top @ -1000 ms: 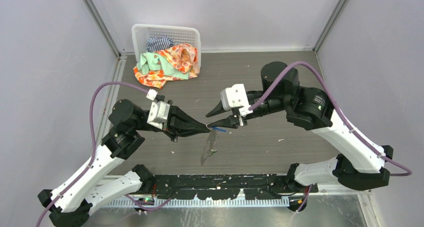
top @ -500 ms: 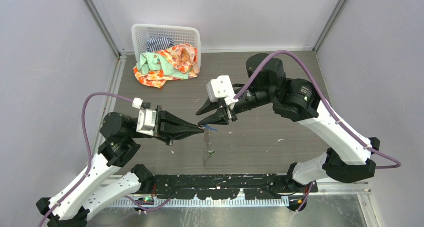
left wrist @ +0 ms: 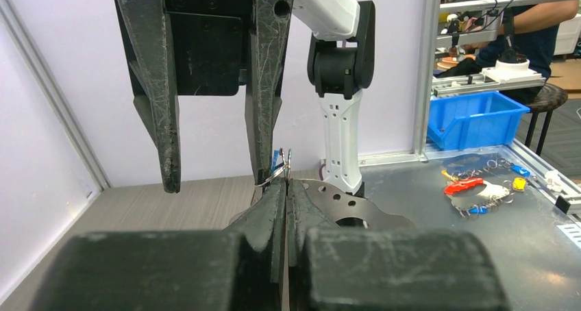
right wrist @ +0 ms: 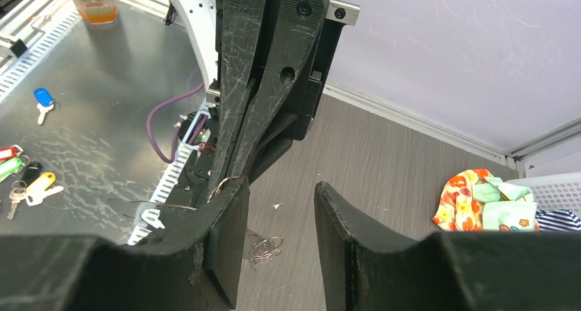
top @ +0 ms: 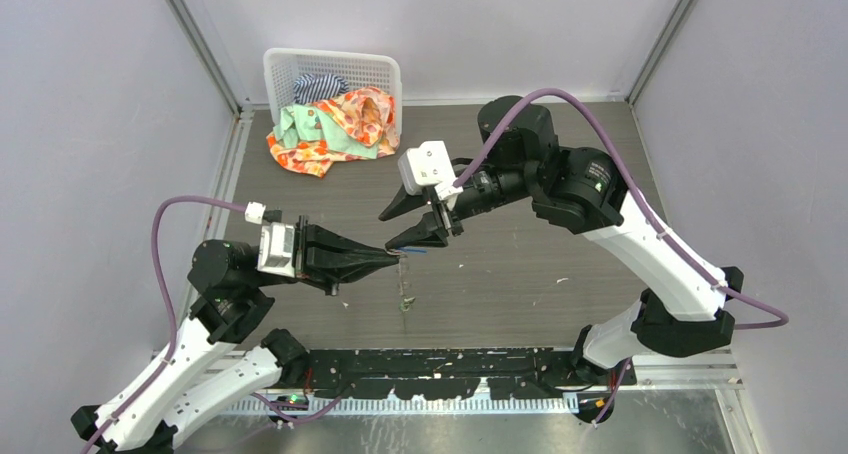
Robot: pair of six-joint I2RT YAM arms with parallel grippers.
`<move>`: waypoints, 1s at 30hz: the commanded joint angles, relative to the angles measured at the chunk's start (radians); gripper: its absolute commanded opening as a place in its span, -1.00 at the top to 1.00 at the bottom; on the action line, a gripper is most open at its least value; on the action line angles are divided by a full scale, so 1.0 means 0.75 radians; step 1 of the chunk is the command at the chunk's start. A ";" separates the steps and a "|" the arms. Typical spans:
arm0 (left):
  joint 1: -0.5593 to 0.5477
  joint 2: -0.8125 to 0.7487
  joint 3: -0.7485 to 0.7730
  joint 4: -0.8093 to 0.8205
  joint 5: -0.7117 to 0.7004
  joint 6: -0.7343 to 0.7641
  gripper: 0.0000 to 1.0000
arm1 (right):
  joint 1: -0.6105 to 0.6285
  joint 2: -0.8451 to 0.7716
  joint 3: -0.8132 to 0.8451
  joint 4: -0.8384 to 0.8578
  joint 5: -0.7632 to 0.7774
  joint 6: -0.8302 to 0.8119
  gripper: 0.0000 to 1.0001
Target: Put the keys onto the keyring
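keyring [left wrist: 281, 170]: just a thin arc showing above the left gripper [left wrist: 285, 191]'s pinched tips, the rest hidden.
blue key [left wrist: 277, 157]: a sliver behind a right gripper [left wrist: 218, 181] finger, shape unclear.
green key [top: 407, 301]: a speck from above, too small to read.
basket [right wrist: 548, 188]: clipped by the right edge.

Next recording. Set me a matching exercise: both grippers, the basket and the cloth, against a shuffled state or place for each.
1. left gripper
2. right gripper
3. basket
4. cloth

A. jaws apart, nothing between them
B. far left corner of the table
C. shut on the keyring
D. spilling out of the basket

Pairs: 1-C, 2-A, 3-B, 4-D
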 commanded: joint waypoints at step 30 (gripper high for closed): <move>0.004 -0.046 -0.014 0.099 -0.044 -0.023 0.99 | -0.010 0.025 0.075 0.064 -0.029 0.037 0.03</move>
